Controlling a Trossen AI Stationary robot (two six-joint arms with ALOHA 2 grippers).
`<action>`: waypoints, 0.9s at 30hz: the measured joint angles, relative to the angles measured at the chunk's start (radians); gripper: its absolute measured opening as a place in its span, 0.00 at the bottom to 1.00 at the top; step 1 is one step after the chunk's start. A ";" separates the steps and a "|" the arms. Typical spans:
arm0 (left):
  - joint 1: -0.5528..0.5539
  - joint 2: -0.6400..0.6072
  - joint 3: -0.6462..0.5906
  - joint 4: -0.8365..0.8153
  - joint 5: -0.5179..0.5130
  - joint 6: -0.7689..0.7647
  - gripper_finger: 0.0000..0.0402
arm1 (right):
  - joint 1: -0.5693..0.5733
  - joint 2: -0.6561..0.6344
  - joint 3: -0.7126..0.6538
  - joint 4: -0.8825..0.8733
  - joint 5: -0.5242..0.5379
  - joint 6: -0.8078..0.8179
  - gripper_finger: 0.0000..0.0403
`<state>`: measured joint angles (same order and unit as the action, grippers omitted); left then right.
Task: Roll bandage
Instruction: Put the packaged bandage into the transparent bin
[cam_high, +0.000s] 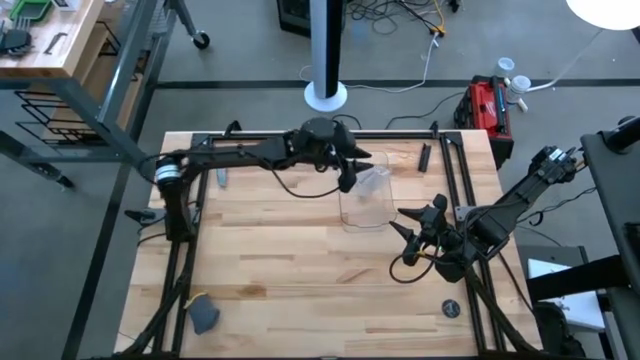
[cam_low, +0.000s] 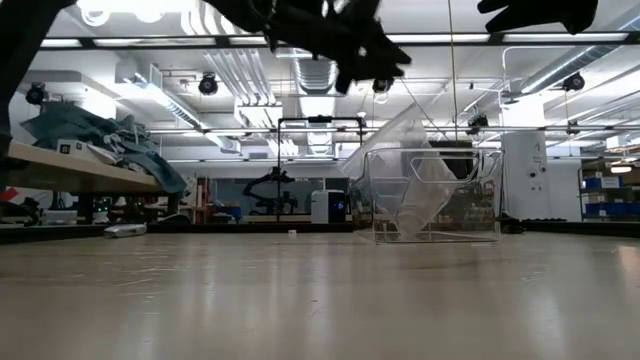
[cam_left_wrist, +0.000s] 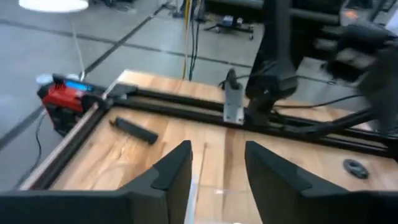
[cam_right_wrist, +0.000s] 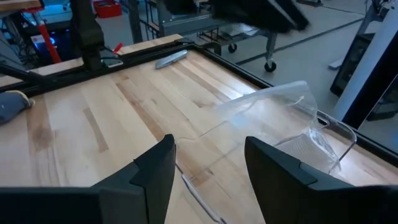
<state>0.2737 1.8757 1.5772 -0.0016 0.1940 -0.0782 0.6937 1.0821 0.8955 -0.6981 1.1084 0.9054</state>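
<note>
My left gripper (cam_high: 347, 172) hangs above the far edge of a clear plastic tray (cam_high: 365, 218) near the middle of the wooden table (cam_high: 280, 270), fingers (cam_left_wrist: 173, 174) spread apart and empty. My right gripper (cam_high: 408, 238) hovers just beside the tray's right side, fingers (cam_right_wrist: 155, 169) parted, gripping nothing. A crinkled clear wrapper (cam_right_wrist: 267, 102) leans out of the tray. Under it, a pale ribbed bundle that may be the bandage (cam_right_wrist: 308, 149) lies inside the tray; I cannot tell its shape clearly.

Two dark jointed arms, left arm (cam_high: 250, 152) showing a silver collar near its base, each end effector bearing two broad black angular fingers (cam_right_wrist: 155, 168), thin black cables trailing.
</note>
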 joint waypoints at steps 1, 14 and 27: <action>0.000 -0.022 0.000 -0.032 0.000 0.010 0.36 | 0.000 0.000 0.000 0.000 0.000 0.000 0.46; -0.026 -0.297 -0.002 -0.555 0.018 0.054 0.30 | -0.131 -0.066 -0.006 -0.138 0.058 0.233 0.45; -0.110 -0.601 -0.030 -0.515 -0.003 0.024 0.24 | -0.673 -0.054 -0.004 -0.025 -0.356 -0.084 0.24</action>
<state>0.1637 1.2744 1.5476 -0.5164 0.1909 -0.0540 0.0212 1.0277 0.8913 -0.7227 0.7519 0.8209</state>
